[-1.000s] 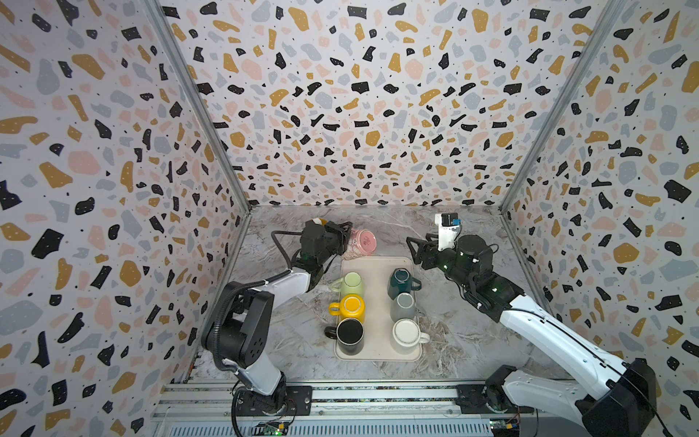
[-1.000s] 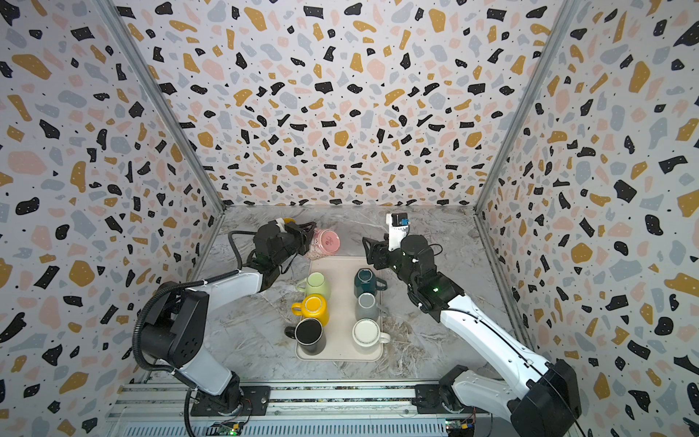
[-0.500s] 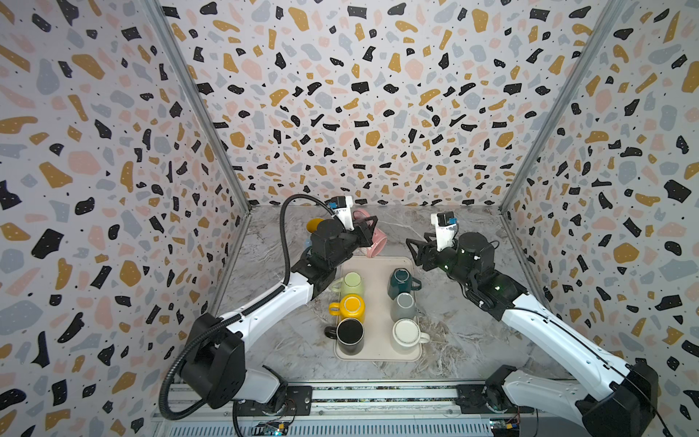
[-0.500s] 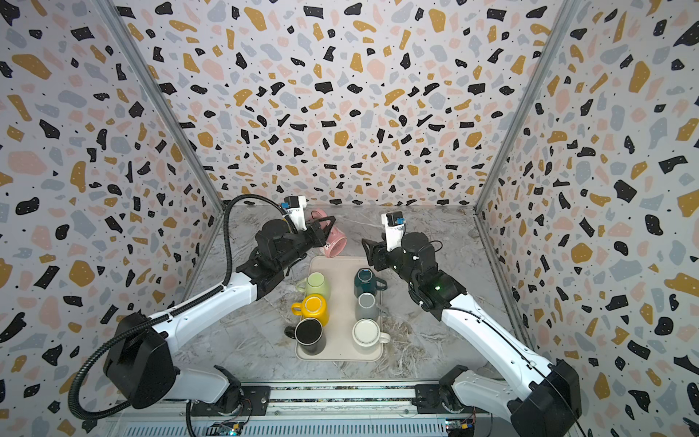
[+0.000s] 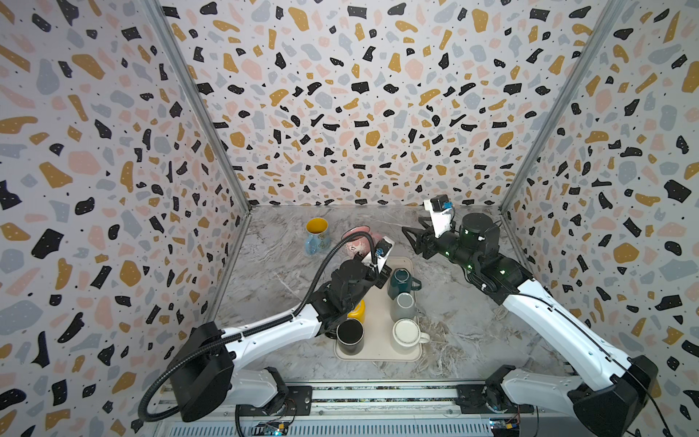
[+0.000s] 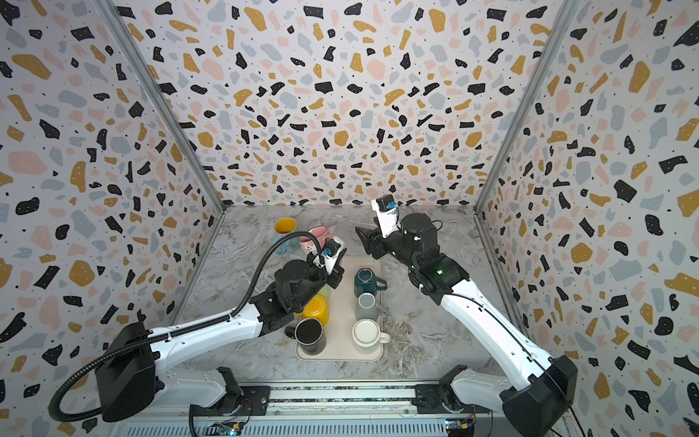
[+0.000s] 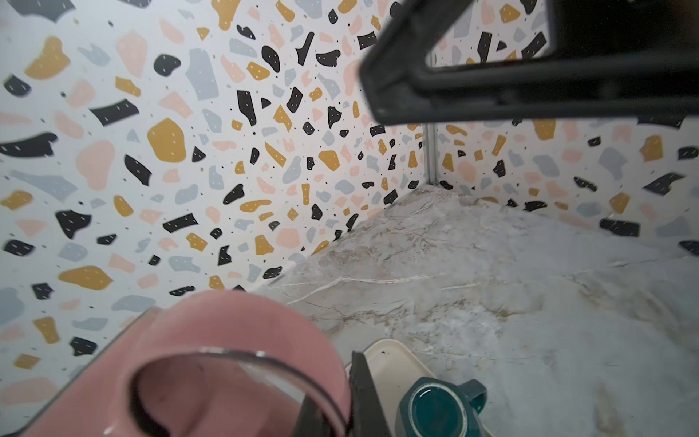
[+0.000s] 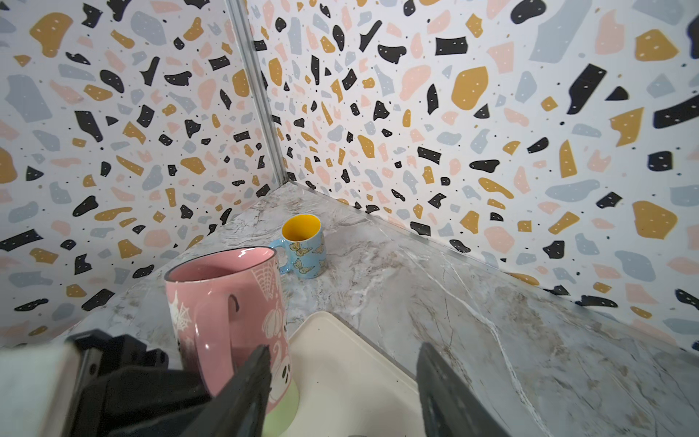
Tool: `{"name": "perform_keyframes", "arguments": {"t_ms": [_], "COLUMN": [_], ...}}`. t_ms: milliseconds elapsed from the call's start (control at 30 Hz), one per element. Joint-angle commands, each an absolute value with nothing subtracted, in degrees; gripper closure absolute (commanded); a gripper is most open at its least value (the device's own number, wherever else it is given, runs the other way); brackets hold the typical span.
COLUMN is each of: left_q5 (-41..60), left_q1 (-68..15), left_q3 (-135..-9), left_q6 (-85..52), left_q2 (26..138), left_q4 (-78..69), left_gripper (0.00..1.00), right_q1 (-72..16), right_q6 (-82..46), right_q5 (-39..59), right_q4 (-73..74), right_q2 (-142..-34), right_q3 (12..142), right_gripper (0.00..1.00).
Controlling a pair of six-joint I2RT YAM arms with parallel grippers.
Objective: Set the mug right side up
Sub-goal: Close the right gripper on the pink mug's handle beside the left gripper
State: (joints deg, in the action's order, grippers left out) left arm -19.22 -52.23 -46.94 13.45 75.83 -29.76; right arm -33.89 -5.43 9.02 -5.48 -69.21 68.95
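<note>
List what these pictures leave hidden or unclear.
Pink mug base: partly behind the right gripper in the right wrist view, behind the left arm in both top views. Lifted, not resting.
Green mug: only a sliver in the right wrist view, mostly under the left arm in top views.
Left gripper: fingertips cut off by the left wrist view's edge, blurred.

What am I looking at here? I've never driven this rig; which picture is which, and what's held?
Two robot arms work over a marble table. The two wide pictures come from two overhead cameras; the two close-ups come from cameras on each arm's wrist. The left gripper is shut on the pink mug, holding it mouth up near the far end of the cream tray, which carries more mugs. The right gripper, fingers apart, holds nothing. A blue butterfly mug stands upright on the table behind.
</note>
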Motion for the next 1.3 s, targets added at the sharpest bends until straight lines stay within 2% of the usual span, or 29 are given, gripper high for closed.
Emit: {"name": "perform_keyframes", "arguments": {"t_ms": [0, 300, 567, 1100, 1267], "left_q5": [-30.0, -33.1, -33.5, -33.9, -33.7], "left_q1": [-54.4, -57.4, -58.1, -58.3, -58.5], "left_q3": [-46.7, -41.9, -41.0, -40.8, -40.9], "left_q6": [30.1, 47.1, 52.2, 56.6, 57.6], "left_q2": [74.8, 77.1, 78.1, 78.7, 79.1], "left_q4": [-47.6, -56.9, -55.8, -52.9, -51.9], "left_gripper": [1.00, 1.00, 1.00, 1.00, 1.00], "right_q1": [-33.5, -29.4, -28.0, -28.0, -28.1], "right_q6": [-1.4, 6.7, 11.6, 16.2, 15.8], "right_q5": [13.6, 26.7, 37.1, 46.6, 48.5], "right_q4": [-8.6, -11.0, -12.8, -21.8, -22.0], "right_q2": [-70.3, -71.8, -71.7, -76.5, -77.7], "right_q3": [72.7, 74.9, 75.1, 79.5, 79.9], "right_gripper": [0.37, 0.28, 0.25, 0.25, 0.30]}}
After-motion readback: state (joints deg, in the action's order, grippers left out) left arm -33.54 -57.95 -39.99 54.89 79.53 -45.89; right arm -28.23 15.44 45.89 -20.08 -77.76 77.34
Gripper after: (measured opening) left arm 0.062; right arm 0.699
